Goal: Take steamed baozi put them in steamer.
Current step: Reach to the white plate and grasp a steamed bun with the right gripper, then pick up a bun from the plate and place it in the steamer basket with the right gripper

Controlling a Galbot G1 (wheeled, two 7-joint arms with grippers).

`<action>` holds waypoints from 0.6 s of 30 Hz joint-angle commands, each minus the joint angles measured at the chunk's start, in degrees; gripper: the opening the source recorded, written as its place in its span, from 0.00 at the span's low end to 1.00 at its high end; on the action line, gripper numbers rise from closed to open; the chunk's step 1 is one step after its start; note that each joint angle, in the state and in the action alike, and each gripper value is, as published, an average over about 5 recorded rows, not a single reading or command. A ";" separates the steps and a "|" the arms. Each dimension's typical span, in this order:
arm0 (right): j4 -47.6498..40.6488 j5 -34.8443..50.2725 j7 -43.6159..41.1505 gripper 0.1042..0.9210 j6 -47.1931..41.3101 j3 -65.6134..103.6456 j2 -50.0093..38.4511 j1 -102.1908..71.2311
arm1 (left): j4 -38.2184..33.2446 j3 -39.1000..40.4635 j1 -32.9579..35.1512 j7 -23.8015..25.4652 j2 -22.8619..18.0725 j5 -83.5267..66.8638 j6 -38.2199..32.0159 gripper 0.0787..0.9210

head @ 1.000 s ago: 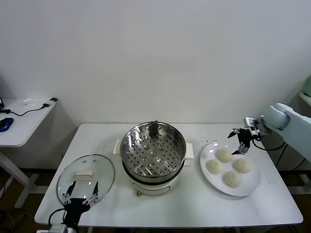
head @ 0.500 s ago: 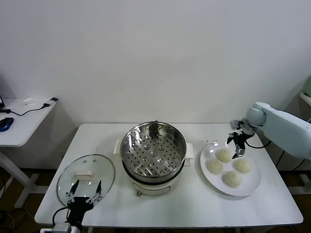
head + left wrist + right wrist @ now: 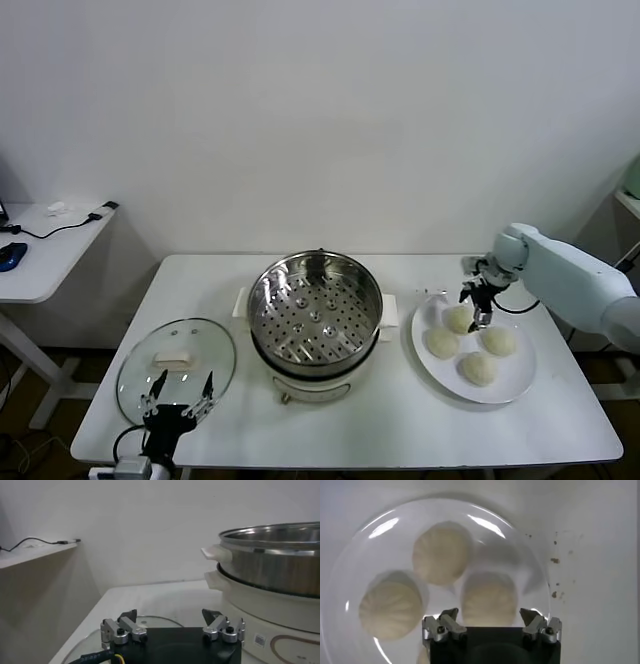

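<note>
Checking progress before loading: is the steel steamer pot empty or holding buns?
Empty: the round stainless-steel steamer pot shows only its bare perforated tray; all four cream-white buns sit on the white plate.

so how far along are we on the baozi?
Nothing loaded yet: the steamer tray is bare, its lid off on the table beside it. All four baozi sit on the plate. In hand: the right tool hangs open above the rear baozi, not gripping. The left tool is open, parked near the lid. Left: all four transfers.

Pale blue-white arm (image 3: 570,275), black pincer (image 3: 477,306) (silver screws)
</note>
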 commanded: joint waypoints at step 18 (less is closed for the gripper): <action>12.48 2.72 -1.86 0.69 -0.08 -4.58 -4.90 12.26 | -0.28 0.08 -0.56 0.01 0.01 0.53 0.63 0.88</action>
